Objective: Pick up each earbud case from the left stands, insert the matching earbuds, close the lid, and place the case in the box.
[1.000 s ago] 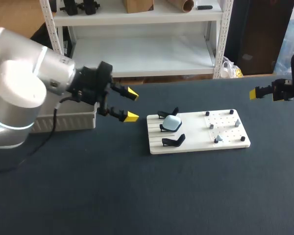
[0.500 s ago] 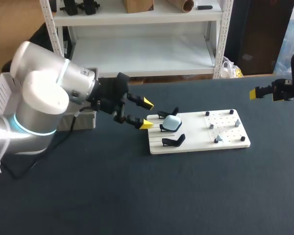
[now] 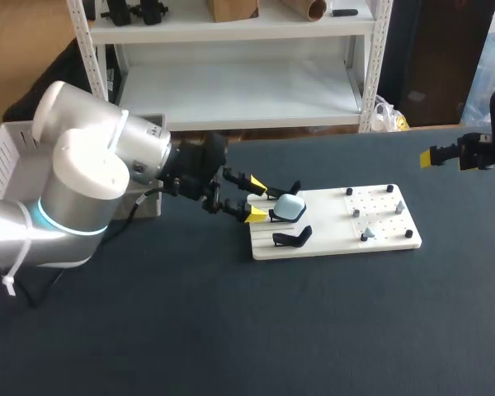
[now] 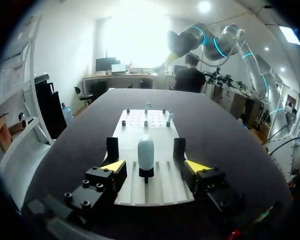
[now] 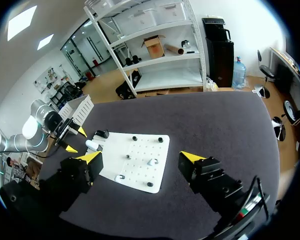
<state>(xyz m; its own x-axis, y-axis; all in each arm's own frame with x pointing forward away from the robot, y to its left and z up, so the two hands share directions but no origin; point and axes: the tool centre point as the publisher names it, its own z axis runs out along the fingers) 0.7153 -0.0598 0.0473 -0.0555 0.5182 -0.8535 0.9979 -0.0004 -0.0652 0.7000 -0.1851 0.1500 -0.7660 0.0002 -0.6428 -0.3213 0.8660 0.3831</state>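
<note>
Dark matte tabletop (image 3: 231, 330) is carrying a flat white board (image 3: 330, 238), where a rounded pale-blue earbud case (image 3: 291, 207) is sitting on the middle black stand (image 3: 275, 216). Left jaws are gaping open just short of it; right jaws are hanging open, well apart.

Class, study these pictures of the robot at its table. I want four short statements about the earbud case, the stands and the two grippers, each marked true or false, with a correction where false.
1. The left gripper is open, close to the earbud case. True.
2. The earbud case sits on the middle one of three black stands on the white board. True.
3. The right gripper is shut on an earbud. False: it is open and empty, well away from the white board.
4. All three black stands hold a case. False: only the middle one does; the two outer ones are empty.
</note>
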